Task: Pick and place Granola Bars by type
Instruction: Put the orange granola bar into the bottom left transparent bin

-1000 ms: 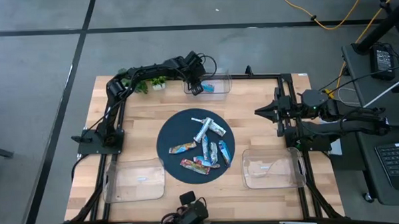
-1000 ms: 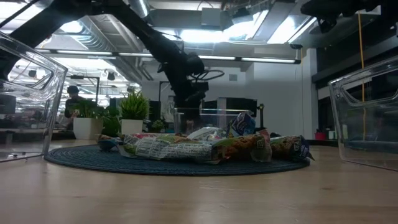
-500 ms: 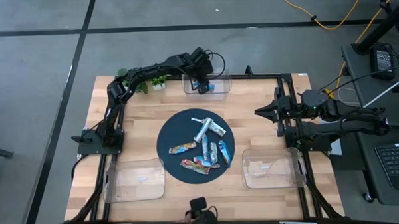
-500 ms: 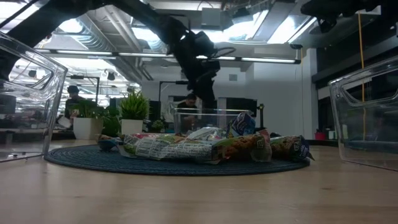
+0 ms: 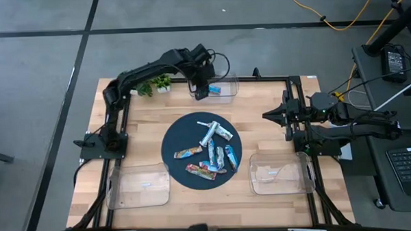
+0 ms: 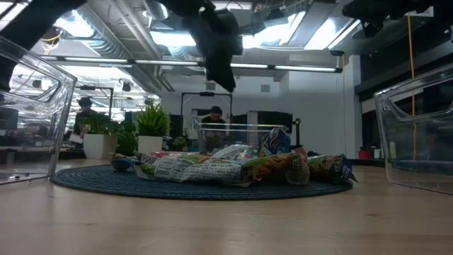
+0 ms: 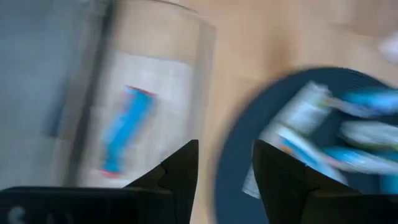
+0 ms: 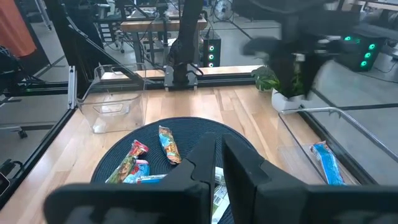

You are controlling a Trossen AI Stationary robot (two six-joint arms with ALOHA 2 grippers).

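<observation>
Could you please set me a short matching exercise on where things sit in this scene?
Things:
1. blue bar
2. left hand
3. right hand
4. potted plant

Places:
A. at the table's right edge, by the round mat
B. far-left corner of the table
C. lying in the far clear bin
D. raised over the far bin's left end

Pairs: 1-C, 2-D, 3-A, 4-B

Left wrist view smeared — bars [image 7: 348,134] on mat [image 7: 249,155] (wrappers unreadable).
</observation>
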